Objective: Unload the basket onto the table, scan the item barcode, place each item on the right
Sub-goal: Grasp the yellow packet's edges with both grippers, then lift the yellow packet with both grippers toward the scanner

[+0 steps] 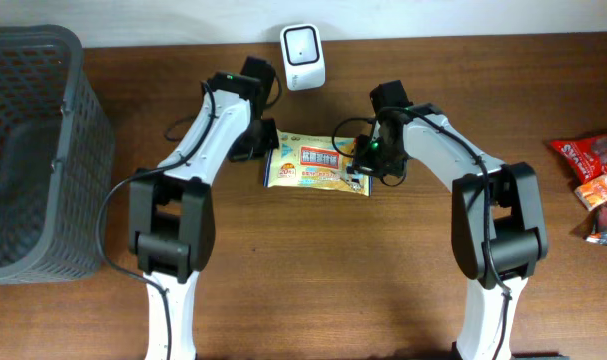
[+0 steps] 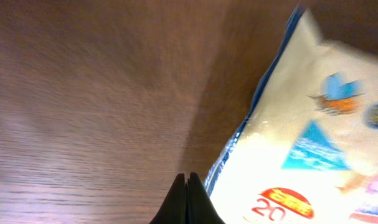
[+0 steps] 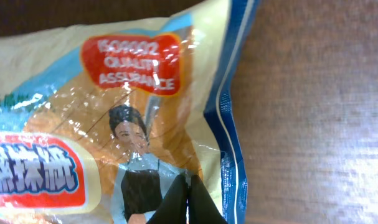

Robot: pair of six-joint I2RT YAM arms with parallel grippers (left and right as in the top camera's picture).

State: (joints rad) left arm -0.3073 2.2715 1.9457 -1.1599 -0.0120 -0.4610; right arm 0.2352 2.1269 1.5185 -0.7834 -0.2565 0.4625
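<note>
Stretched up from the bottom of the overhead view and folded inward at the elbows, white and black on both sides, with the left gripper (image 1: pixel 255 140) and right gripper (image 1: pixel 361 158) tipped downward and facing each other, near but apart. In the left wrist view, dark fingertips (image 2: pixel 177 208) pressed flat together, no gap. Likewise on the right, fingertips (image 3: pixel 198 208) closed into one dark wedge.
</note>
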